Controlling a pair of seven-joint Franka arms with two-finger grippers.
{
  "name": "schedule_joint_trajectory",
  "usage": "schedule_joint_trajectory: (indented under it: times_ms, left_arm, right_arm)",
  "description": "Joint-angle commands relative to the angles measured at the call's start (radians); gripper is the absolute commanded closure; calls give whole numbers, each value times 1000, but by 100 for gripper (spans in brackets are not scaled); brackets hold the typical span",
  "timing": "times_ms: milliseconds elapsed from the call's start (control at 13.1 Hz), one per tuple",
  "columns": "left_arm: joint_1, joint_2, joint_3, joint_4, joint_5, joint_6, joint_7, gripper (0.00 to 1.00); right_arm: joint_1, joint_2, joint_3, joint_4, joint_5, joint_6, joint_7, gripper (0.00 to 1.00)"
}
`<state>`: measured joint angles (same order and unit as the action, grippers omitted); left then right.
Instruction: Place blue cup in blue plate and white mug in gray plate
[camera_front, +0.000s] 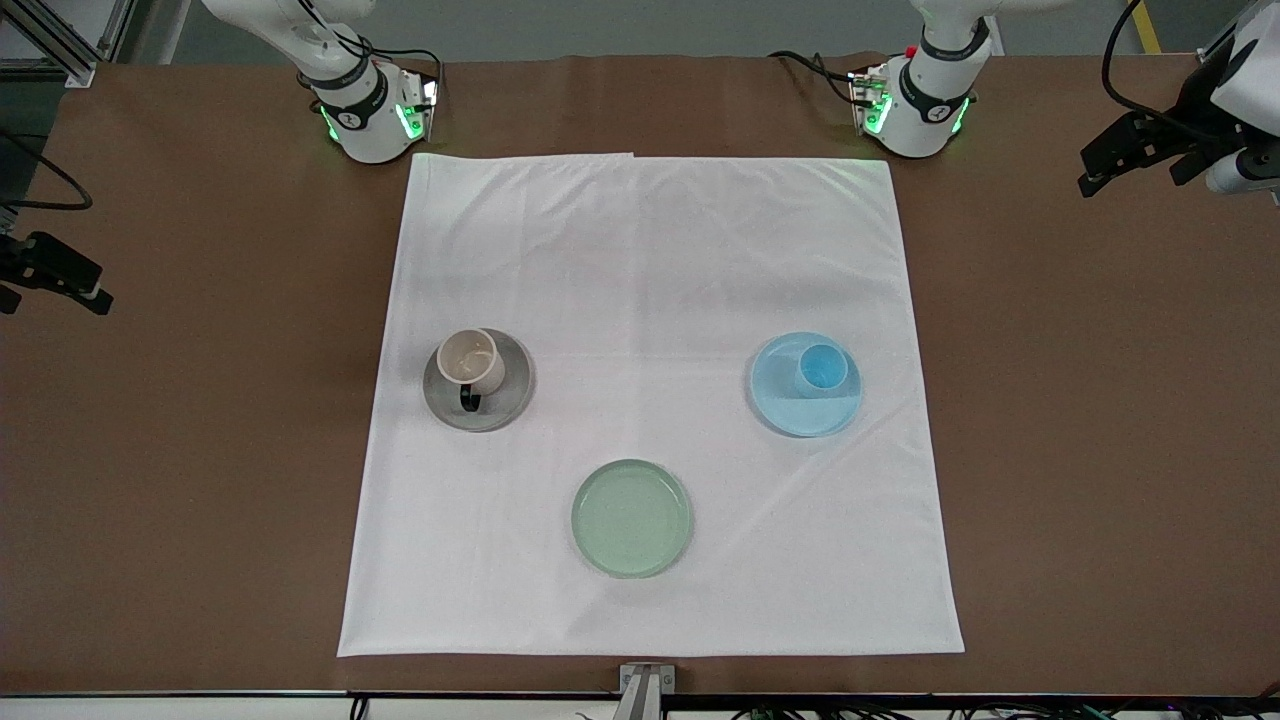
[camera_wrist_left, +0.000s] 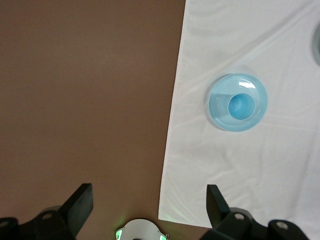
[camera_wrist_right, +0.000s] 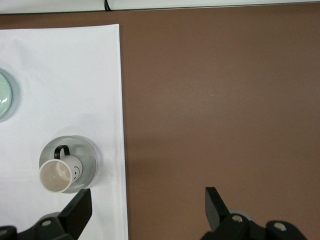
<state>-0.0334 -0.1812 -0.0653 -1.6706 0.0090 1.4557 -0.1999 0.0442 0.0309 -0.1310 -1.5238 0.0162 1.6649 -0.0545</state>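
Note:
The blue cup (camera_front: 823, 368) stands upright on the blue plate (camera_front: 800, 412), toward the left arm's end of the white cloth. They also show in the left wrist view, the cup (camera_wrist_left: 241, 106) on the plate (camera_wrist_left: 217, 107). The white mug (camera_front: 470, 360) stands on the gray plate (camera_front: 512, 388) toward the right arm's end, its black handle facing the front camera; the right wrist view shows the mug (camera_wrist_right: 56, 175) on the plate (camera_wrist_right: 88, 154). My left gripper (camera_front: 1130, 160) (camera_wrist_left: 148, 192) is open and empty, high over bare table. My right gripper (camera_front: 55, 280) (camera_wrist_right: 147, 195) is open and empty high over bare table beside the cloth.
A pale green plate (camera_front: 632, 518) lies empty on the white cloth (camera_front: 650, 260), nearer the front camera than the other two plates. Brown table (camera_front: 1100, 450) surrounds the cloth. The arm bases stand along the cloth's robot-side edge.

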Motion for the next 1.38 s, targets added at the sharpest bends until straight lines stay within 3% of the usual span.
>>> schedule_joint_trajectory:
  times_ms: [0,1300]
  left_arm:
    - [4,-17,4,-9,6,14,16,0]
    - [9,5,6,43,5,-28,13,0]
  right_arm:
    - [-15,7,10,22,-2,-17,2,0]
    - [-15,7,11,22,-2,-17,2,0]
